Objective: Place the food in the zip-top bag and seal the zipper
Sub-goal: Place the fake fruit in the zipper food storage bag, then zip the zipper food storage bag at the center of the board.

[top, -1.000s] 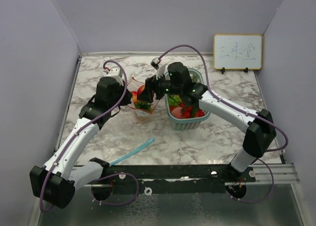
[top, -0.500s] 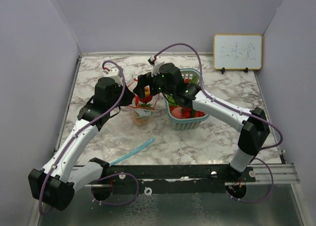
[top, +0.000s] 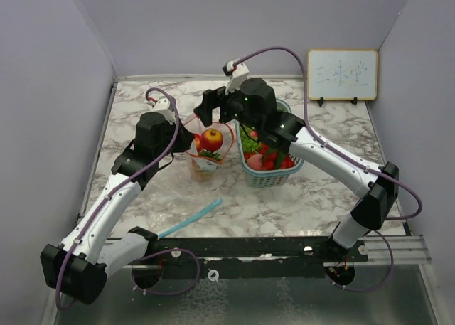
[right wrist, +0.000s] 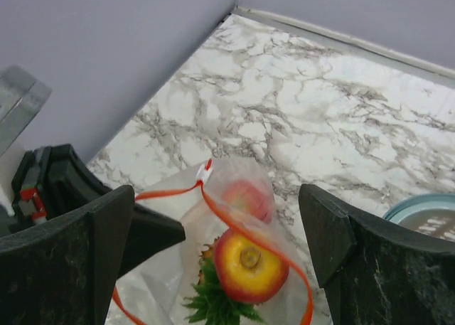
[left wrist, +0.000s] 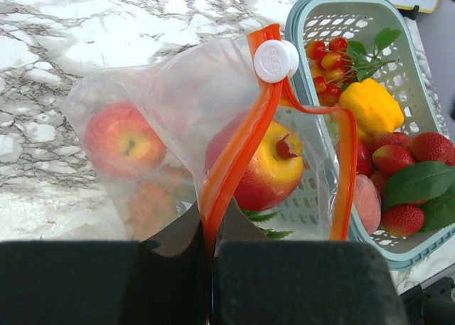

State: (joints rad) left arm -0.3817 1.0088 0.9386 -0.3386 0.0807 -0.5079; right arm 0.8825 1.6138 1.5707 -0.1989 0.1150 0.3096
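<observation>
A clear zip-top bag [top: 207, 154] with an orange zipper stands open on the marble beside the teal basket [top: 266, 177]. My left gripper [top: 186, 137] is shut on the bag's orange zipper strip [left wrist: 229, 170], near the white slider [left wrist: 276, 60]. Inside the bag are a red-yellow apple [left wrist: 266, 165], a second pinkish fruit [left wrist: 122, 139], an orange piece and green leaves [right wrist: 217, 304]. My right gripper [top: 213, 113] is open and empty above the bag mouth [right wrist: 217, 197]. The basket [left wrist: 419, 248] holds a yellow pepper [left wrist: 371, 104], strawberries [left wrist: 430, 146], small red fruits and leaves.
A light blue strip [top: 190, 218] lies on the marble in front of the bag. A small whiteboard [top: 342, 75] stands at the back right. Purple walls close in the left, back and right sides.
My right gripper carried a red-yellow apple into the bag mouth, let it go, and has risen open above the bag. The left gripper has kept hold of the zipper.
</observation>
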